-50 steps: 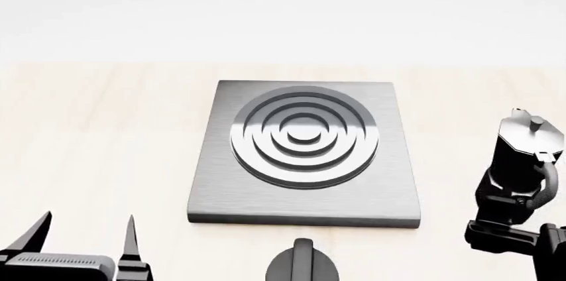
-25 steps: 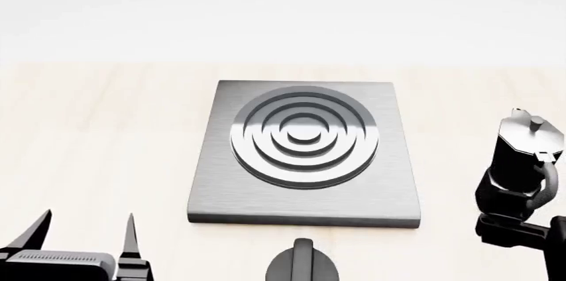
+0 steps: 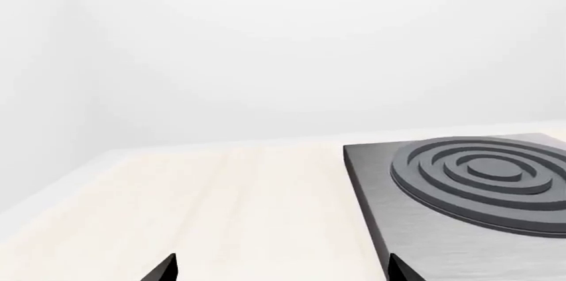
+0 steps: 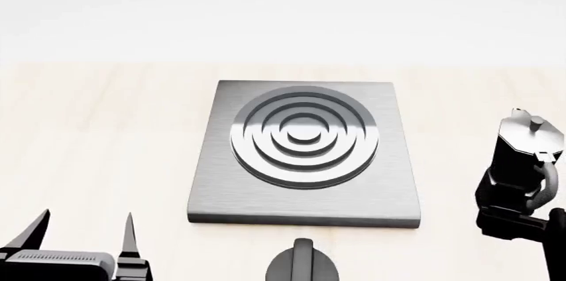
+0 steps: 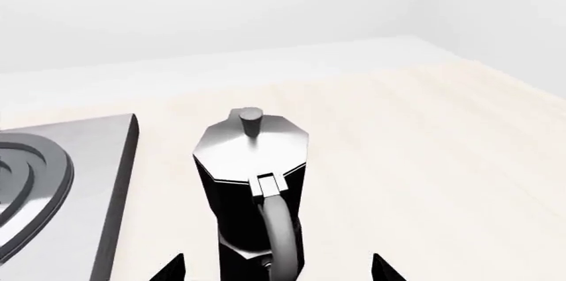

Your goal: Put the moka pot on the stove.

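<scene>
The moka pot (image 4: 523,152) stands upright on the wooden table, right of the stove (image 4: 301,152), apart from it. In the right wrist view the moka pot (image 5: 250,181) has its silvery lid up and its curved handle facing the camera. My right gripper (image 5: 276,269) is open, one fingertip (image 5: 169,269) on each side of the pot's lower body, not touching it. In the head view the right gripper (image 4: 517,218) sits just in front of the pot's base. My left gripper (image 4: 87,218) is open and empty at the front left. In the left wrist view the left gripper (image 3: 281,271) is over bare wood beside the stove (image 3: 460,181).
A squat black round knob (image 4: 303,264) with a raised ridge sits at the front edge, just in front of the stove. The light wooden table (image 4: 106,135) ends at a white wall behind. The pot stands near the right edge of the head view.
My right gripper has moved a little to the right and in toward the moka pot's base. The pot, the stove and the left gripper have stayed almost still.
</scene>
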You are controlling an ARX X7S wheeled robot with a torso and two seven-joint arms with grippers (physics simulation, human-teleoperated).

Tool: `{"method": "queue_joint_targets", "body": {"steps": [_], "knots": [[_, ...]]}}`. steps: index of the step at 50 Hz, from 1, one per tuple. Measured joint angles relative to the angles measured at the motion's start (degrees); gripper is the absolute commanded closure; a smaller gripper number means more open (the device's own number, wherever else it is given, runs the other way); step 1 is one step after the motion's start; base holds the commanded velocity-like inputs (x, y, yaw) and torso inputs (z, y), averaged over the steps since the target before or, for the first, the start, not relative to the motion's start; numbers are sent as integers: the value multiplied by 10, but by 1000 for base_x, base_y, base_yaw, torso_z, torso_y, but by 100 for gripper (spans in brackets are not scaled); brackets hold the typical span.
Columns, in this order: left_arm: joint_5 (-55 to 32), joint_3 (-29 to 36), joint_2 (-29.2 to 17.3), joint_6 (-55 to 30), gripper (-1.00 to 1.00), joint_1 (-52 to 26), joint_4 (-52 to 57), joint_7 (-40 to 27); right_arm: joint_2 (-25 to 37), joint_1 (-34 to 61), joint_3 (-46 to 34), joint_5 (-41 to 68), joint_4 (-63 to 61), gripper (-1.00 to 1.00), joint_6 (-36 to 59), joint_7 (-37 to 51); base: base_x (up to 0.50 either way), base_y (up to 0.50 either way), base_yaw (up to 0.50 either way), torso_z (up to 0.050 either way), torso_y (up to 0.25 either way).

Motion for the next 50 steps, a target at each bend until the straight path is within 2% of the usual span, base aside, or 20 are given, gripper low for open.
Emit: {"method": "queue_joint_targets", "body": {"steps": [50], "knots": [[-11,8,-11,1,-100,-10,-5,-13,-7,67,-32,-17,185,-100,-89,-6,0,0,0,0,0]]}}
